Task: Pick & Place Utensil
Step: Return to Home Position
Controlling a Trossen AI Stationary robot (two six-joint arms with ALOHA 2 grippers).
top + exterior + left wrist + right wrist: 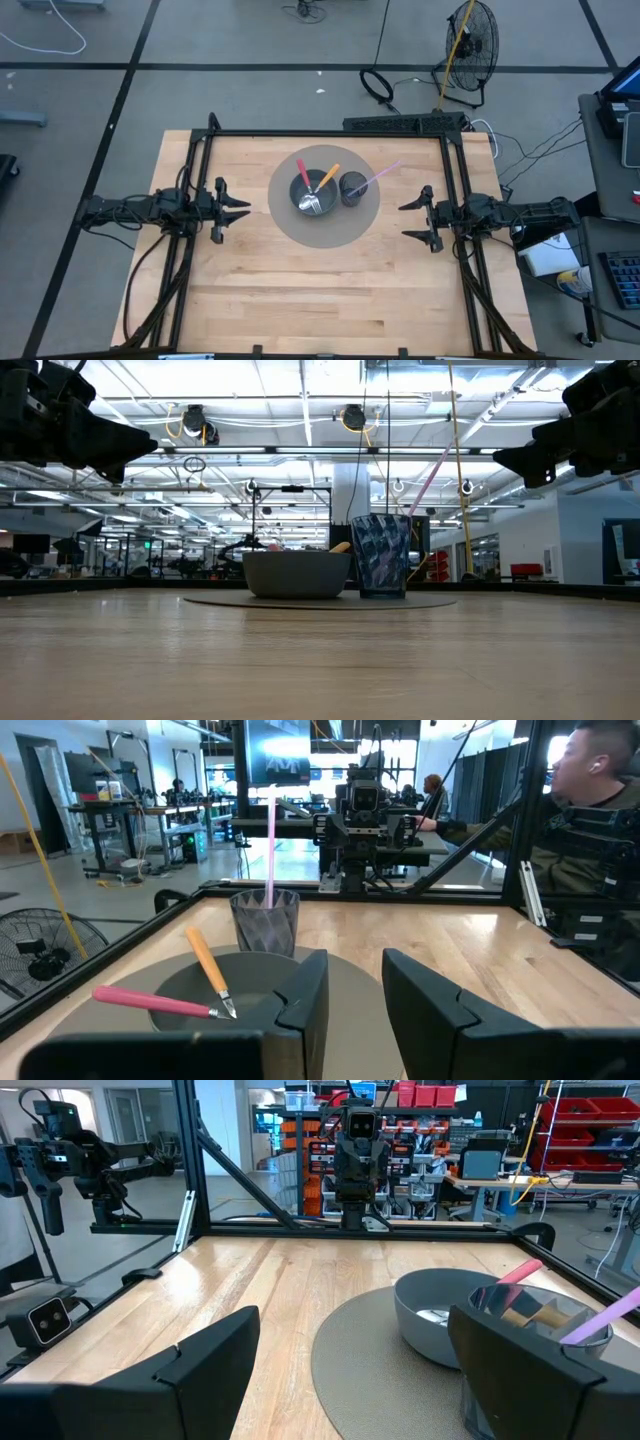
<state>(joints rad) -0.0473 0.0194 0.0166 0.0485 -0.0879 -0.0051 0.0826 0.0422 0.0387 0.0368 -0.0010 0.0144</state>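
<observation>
A grey bowl [312,192] sits on a round grey mat [322,212] at the table's middle. In the bowl lie a pink-handled utensil [304,177] and an orange-handled utensil [326,180], their handles leaning on the rim. Beside it on the mat stands a dark translucent cup [353,188] with a lilac straw [380,174] leaning out of it. My left gripper [240,210] hovers open left of the mat. My right gripper [408,220] hovers open right of the mat. Both are raised above the table in the low view.
A black frame [325,132] runs around the table's far edge and sides. Bare wood [320,290] spreads between the mat and the near edge. A person [590,810] sits beyond the table's side in the left wrist view. A fan [470,40] stands on the floor behind.
</observation>
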